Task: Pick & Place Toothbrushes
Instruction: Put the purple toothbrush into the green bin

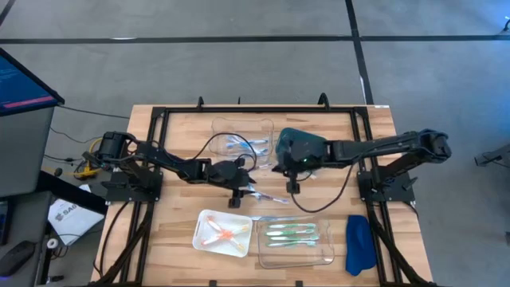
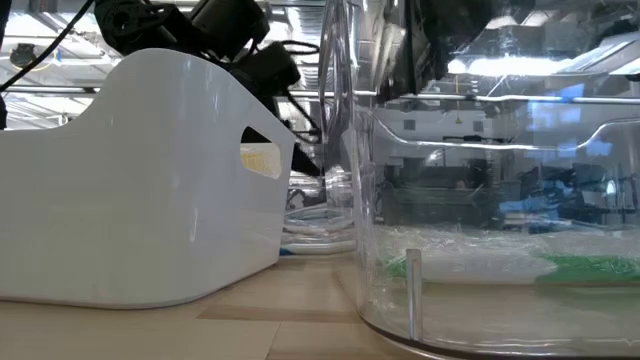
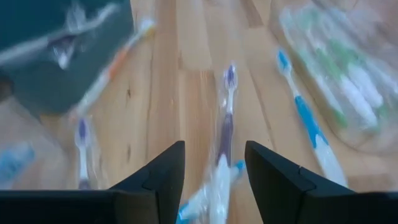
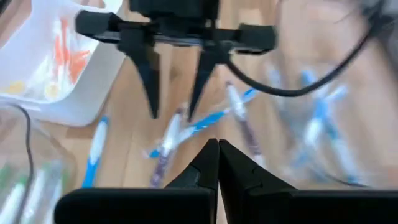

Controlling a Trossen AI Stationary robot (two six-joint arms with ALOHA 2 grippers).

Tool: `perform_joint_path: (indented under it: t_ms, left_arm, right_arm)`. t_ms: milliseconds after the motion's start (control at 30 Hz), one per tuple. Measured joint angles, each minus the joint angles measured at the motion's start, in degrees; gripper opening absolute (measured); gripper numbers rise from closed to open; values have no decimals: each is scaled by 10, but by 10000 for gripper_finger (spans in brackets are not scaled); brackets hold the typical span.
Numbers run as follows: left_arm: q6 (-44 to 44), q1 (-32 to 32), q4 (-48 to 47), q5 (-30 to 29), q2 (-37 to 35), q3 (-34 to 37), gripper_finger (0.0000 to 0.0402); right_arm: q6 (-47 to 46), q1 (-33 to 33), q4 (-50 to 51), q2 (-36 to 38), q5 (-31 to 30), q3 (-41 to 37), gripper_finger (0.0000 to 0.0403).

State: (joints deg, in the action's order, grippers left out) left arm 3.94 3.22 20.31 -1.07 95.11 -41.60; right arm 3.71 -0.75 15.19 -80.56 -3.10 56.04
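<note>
Several loose toothbrushes lie on the wooden table between my two grippers: a purple one (image 3: 227,118), a blue one (image 3: 308,124), an orange one (image 3: 115,62). My left gripper (image 3: 214,146) is open low over them, one finger on either side of the purple toothbrush and of a blue one (image 4: 208,121) that crosses it; I see no touch. From the right wrist view its fingers (image 4: 152,93) point down at the pile. My right gripper (image 4: 217,144) is shut, higher up and a little to the right (image 1: 292,187), holding nothing.
A white tray (image 1: 203,231) with orange toothbrushes and a clear tray (image 1: 295,253) with green ones stand near the front edge. Another clear tray (image 1: 231,127) with blue ones stands at the back. A blue cloth (image 1: 358,243) lies front right; a dark teal thing (image 1: 288,137) sits behind my right gripper.
</note>
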Motion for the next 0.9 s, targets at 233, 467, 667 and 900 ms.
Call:
perform_joint_path:
  t_ms: [233, 467, 667, 900]
  left_arm:
    - [-45, 0, -183, -51, -40, 2, 163]
    - [-64, -1, -210, -86, -165, 38, 163]
    - [-62, 5, -192, -96, -284, 74, 163]
    - [-73, 17, -157, -107, -375, 135, 163]
  right_arm:
    - [-44, -4, 31, -105, 58, 24, 16]
    - [-59, -8, 73, -164, 65, 72, 67]
    - [-65, -8, 90, -175, 65, 89, 107]
    - [-47, -14, 57, -199, 67, 93, 132]
